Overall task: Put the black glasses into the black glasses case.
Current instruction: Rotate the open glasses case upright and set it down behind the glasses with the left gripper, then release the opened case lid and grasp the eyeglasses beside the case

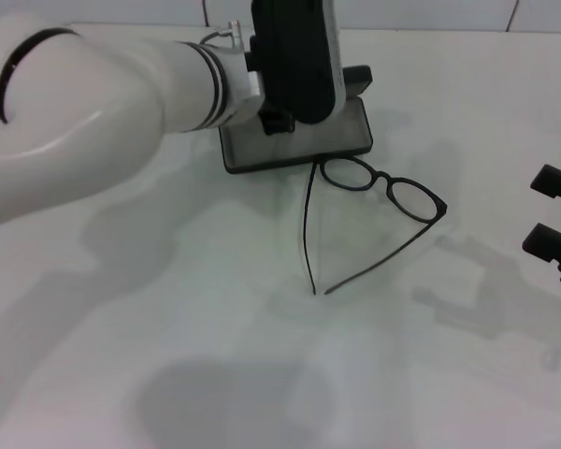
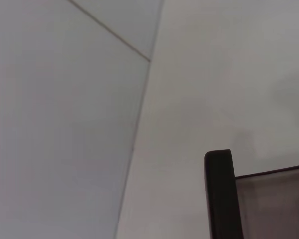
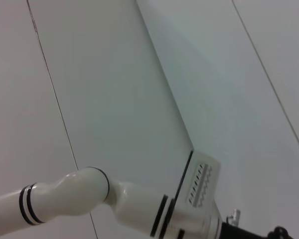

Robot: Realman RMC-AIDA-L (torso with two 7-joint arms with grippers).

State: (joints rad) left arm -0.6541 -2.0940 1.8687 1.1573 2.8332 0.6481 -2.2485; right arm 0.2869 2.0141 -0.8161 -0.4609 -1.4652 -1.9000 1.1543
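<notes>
White tabletop (image 1: 215, 355) filled the head view, pale and bare, with soft grey shadows across it and a tiled wall (image 1: 430, 11) running along the far edge. On it lay the black glasses (image 1: 379, 201), temple arms spread and pointing toward the robot, lenses toward the back. Just behind them sat the black glasses case (image 1: 304, 140), open, its grey lining showing, the nearest lens almost at its front rim.

The left arm reached across to the case, and its black wrist body covered much of it, so the left gripper (image 1: 294, 70) was hidden behind that housing; whether its fingers were spread or closed couldn't be told. The left wrist view caught only one corner of the case (image 2: 269, 204) against the table and wall.

Over at the table's right edge, the right gripper (image 1: 553, 224) sat cut off, two black fingertips parted, holding nothing, well apart from the glasses.
</notes>
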